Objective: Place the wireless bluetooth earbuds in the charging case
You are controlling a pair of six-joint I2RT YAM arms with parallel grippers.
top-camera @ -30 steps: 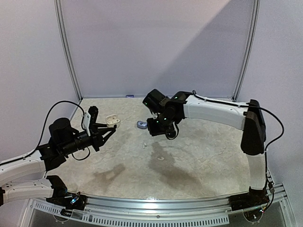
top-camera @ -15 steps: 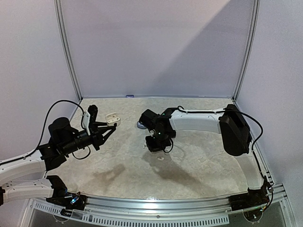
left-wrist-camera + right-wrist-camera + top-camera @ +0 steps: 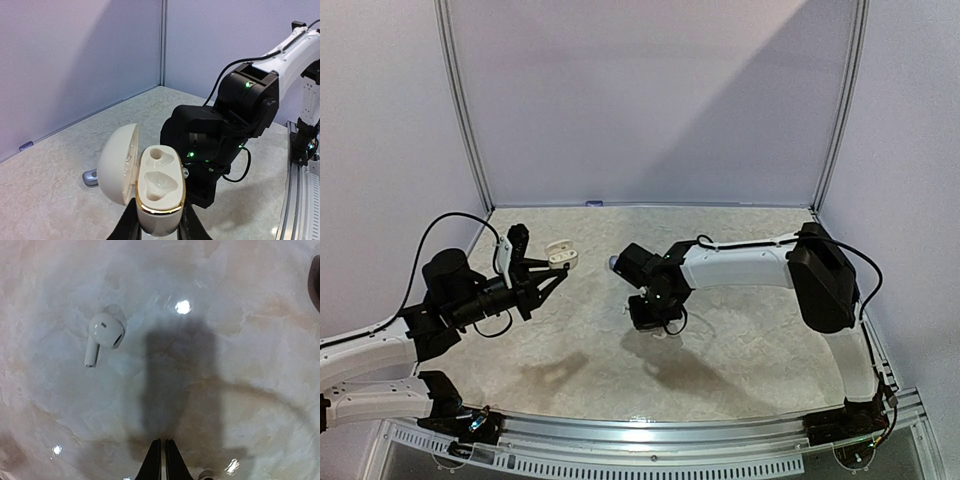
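My left gripper (image 3: 159,226) is shut on the cream charging case (image 3: 159,187) and holds it upright above the table. The case's lid hangs open to the left, and both wells inside its gold rim are empty. In the top view the case (image 3: 560,256) sits at the left gripper (image 3: 548,274). One white earbud (image 3: 104,335) lies on the marbled table, up and to the left of my right gripper (image 3: 161,444). That gripper is shut, low over the table (image 3: 655,322), and I see nothing between its fingers.
A small grey-blue case (image 3: 616,263) lies on the table just behind the right wrist, and it also shows in the left wrist view (image 3: 90,177). The right arm's black wrist (image 3: 220,135) stands close behind the held case. White walls enclose the table.
The right arm has dropped down and drawn in towards the table's middle, and its fingers have closed. The left arm and the open case have stayed still.
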